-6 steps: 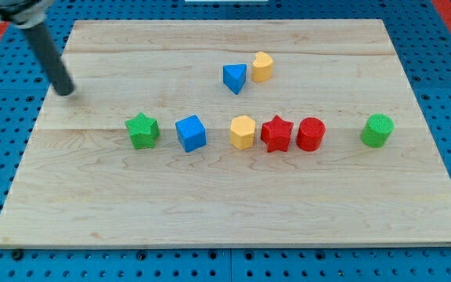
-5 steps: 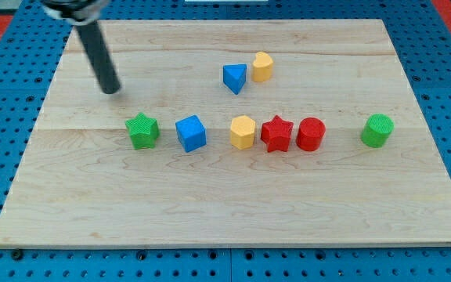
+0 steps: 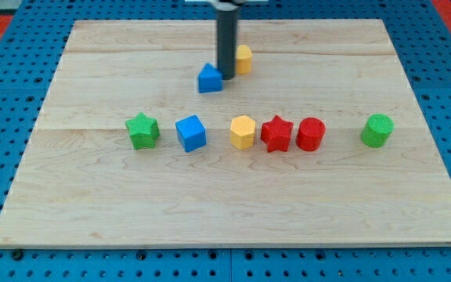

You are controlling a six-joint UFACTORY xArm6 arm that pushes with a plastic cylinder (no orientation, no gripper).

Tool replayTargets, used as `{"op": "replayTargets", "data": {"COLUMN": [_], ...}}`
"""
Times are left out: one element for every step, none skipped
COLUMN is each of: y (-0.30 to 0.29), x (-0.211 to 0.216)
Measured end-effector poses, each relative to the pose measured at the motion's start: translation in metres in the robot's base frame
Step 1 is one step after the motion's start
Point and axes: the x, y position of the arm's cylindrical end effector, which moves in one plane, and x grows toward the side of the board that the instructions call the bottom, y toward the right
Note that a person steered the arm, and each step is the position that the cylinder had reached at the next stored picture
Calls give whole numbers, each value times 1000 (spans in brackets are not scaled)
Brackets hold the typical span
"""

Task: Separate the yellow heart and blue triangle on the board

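Observation:
The blue triangle point(image 3: 209, 78) lies near the board's top middle. The yellow heart point(image 3: 243, 59) lies just to its upper right and is partly hidden by the rod. My tip point(image 3: 226, 76) stands between the two blocks, touching the blue triangle's right side and close to the yellow heart's left side.
A row of blocks runs across the board's middle: a green star point(image 3: 142, 130), a blue cube point(image 3: 191, 133), a yellow hexagon point(image 3: 243, 131), a red star point(image 3: 276, 133), a red cylinder point(image 3: 310, 134) and a green cylinder point(image 3: 377, 130). The wooden board point(image 3: 92, 204) lies on a blue pegboard.
My tip swept from the board's upper left to the right and now stands between the two blocks. The blue triangle has shifted left and the yellow heart has moved left and up.

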Motion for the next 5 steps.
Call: {"op": "replayTargets", "data": {"y": [-4,-28,-62,-78,-113], "x": [12,48,51,23,21]}}
